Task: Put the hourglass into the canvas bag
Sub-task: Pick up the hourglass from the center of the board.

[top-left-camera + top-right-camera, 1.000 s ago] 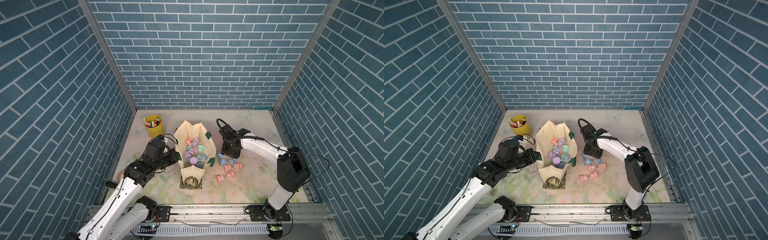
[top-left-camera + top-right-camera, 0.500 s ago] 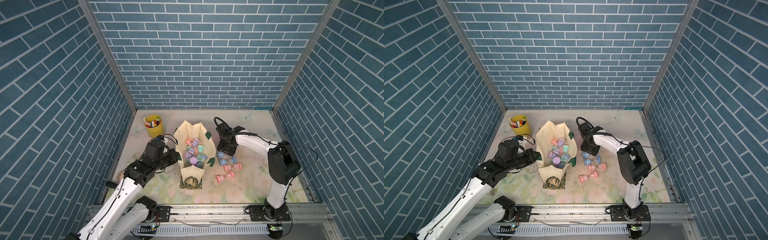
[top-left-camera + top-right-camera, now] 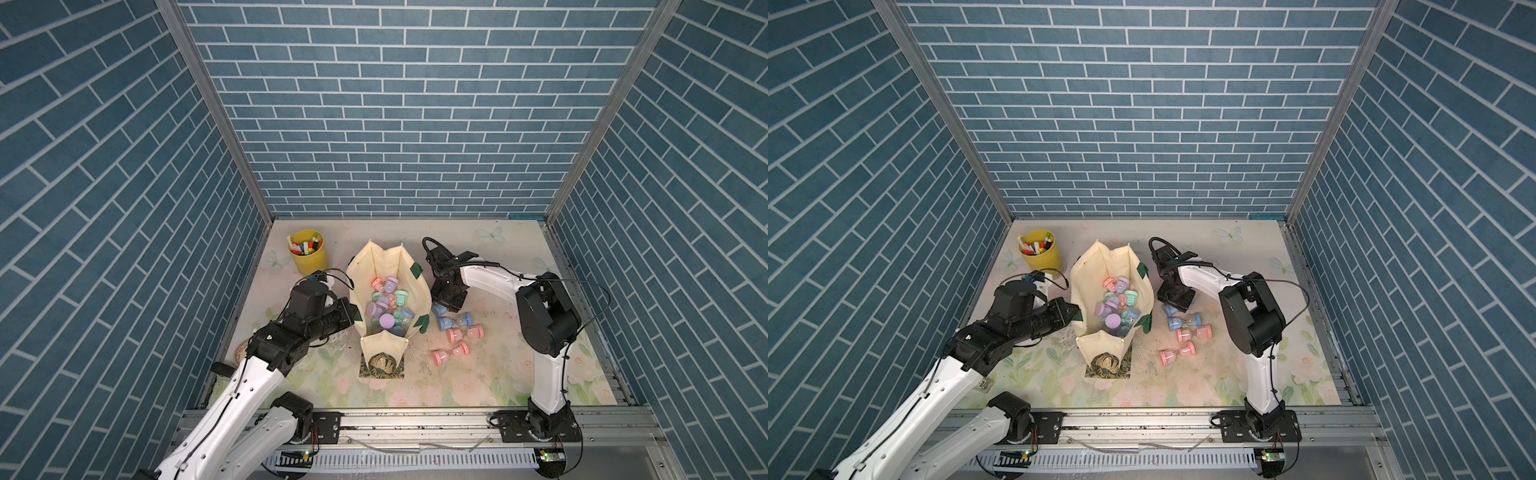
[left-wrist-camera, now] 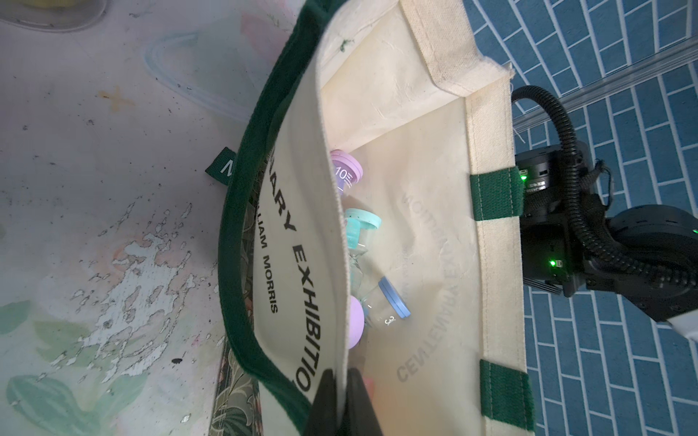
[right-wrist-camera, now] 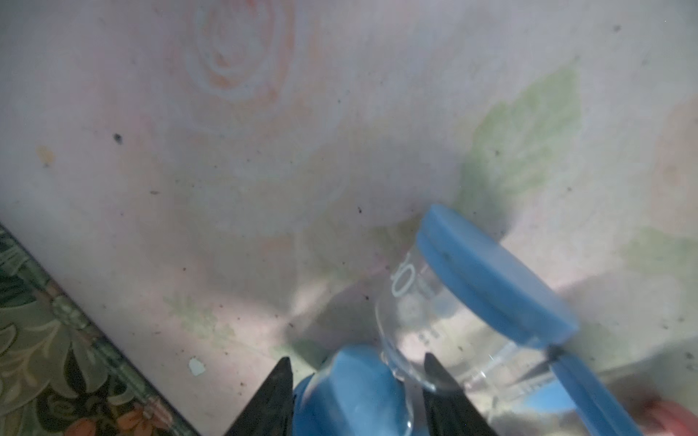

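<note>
While the left gripper (image 4: 342,377) is pinched together on the near wall of the canvas bag (image 3: 376,266), holding its mouth open upward, the right gripper (image 5: 357,362) is down at the table (image 3: 498,374) just beside the bag's other wall. Its fingers stand apart on either side of a blue hourglass (image 5: 491,287) lying on its side. Whether the pads already press on it cannot be told from the blurred wrist view.

**Task object.** The blue hourglass is on the table, outside the bag and touching or nearly touching a second blue one (image 3: 455,321). Pink hourglasses (image 3: 464,333) lie near.

**Hazards.** The rounded glass bulb may slip from a light grip. A lift may drag the neighbouring blue piece. The right arm, close to the bag's rim and its green strap patch (image 3: 415,270), may catch cloth and pull the mouth shut. If the left pinch slips, the wall is likely to sag.

**Clearance.** The bag already holds many hourglasses (image 3: 386,307), so the drop is shallow. Bare table lies beyond the pink group, and the yellow pen cup (image 3: 309,259) is well apart.
</note>
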Controlling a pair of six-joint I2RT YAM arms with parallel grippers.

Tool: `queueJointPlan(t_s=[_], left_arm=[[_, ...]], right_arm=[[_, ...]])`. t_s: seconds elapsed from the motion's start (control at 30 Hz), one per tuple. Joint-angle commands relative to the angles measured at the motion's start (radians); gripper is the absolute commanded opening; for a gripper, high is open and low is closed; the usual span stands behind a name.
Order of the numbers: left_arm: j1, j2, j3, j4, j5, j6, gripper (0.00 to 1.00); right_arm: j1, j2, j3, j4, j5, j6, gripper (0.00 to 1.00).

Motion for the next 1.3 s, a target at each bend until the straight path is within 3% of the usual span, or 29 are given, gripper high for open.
queueJointPlan(t_s=[0.0, 0.8, 1.03, 1.27], left_arm=[[0.013, -0.010, -0.012, -0.024, -0.004, 0.019, 0.00], [0.019, -0.002, -0.003, -0.025, 0.001, 0.018, 0.00], [0.021, 0.005, -0.002, -0.020, 0.001, 0.018, 0.00], [0.023, 0.004, -0.001, -0.023, 0.002, 0.020, 0.00]], right_arm=[[-0.004, 0.031, 0.028, -0.024, -0.004, 0.026, 0.54], [0.003, 0.083, -0.010, -0.005, -0.010, 0.014, 0.48], [-0.003, 0.060, -0.001, -0.013, 0.006, -0.006, 0.29], [-0.002, -0.072, -0.010, -0.013, 0.085, -0.055, 0.15]])
